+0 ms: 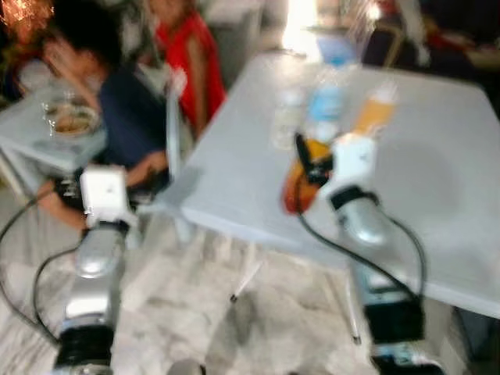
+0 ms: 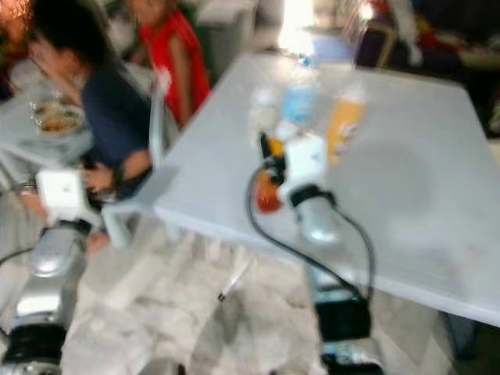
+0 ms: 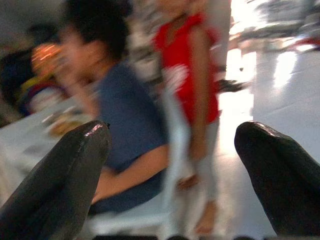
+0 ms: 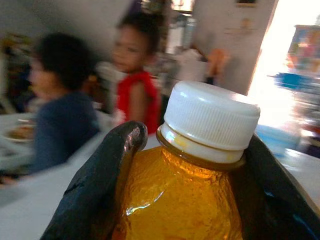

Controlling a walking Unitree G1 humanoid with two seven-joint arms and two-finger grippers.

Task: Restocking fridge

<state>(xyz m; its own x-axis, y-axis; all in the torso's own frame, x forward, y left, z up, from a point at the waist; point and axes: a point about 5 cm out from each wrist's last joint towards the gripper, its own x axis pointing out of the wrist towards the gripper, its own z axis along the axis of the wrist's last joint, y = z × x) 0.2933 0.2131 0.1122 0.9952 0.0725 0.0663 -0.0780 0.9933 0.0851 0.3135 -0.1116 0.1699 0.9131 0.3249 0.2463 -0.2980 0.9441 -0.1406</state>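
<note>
White folding table [image 1: 437, 180] stood over a pale marbled floor [image 1: 195, 312]; head views were blurred throughout.

Right gripper [image 4: 185, 175] was out over the near part of the table, its two black fingers [image 4: 100, 185] pinched on either side of an orange juice bottle [image 4: 175, 200]. The wrist view showed the fingers pressed against the bottle's shoulders just under the white ribbed cap [image 4: 212, 120]. From the head views the held bottle [image 1: 301, 176] appeared tilted, its lower end near the table's front edge; whether it touched the tabletop could not be told.

Further back on the table stood three more bottles close together: a second orange bottle [image 1: 373, 109] with a white cap, a clear water bottle with a blue label [image 1: 324, 101], and a paler bottle [image 1: 287, 117] beside it. Detail was too smeared to read.

Left gripper [image 3: 170, 190] was held off the table's left corner, low and forward, fingers [image 3: 55, 185] spread well apart with nothing between them.

Beyond it, a person in a dark blue top [image 1: 129, 109] sat at a second small table [image 1: 47, 144] with a plate of food [image 1: 72, 119]. A person in red [image 1: 191, 55] stood just behind. A white plastic chair [image 1: 173, 125] stood between them and the folding table.
</note>
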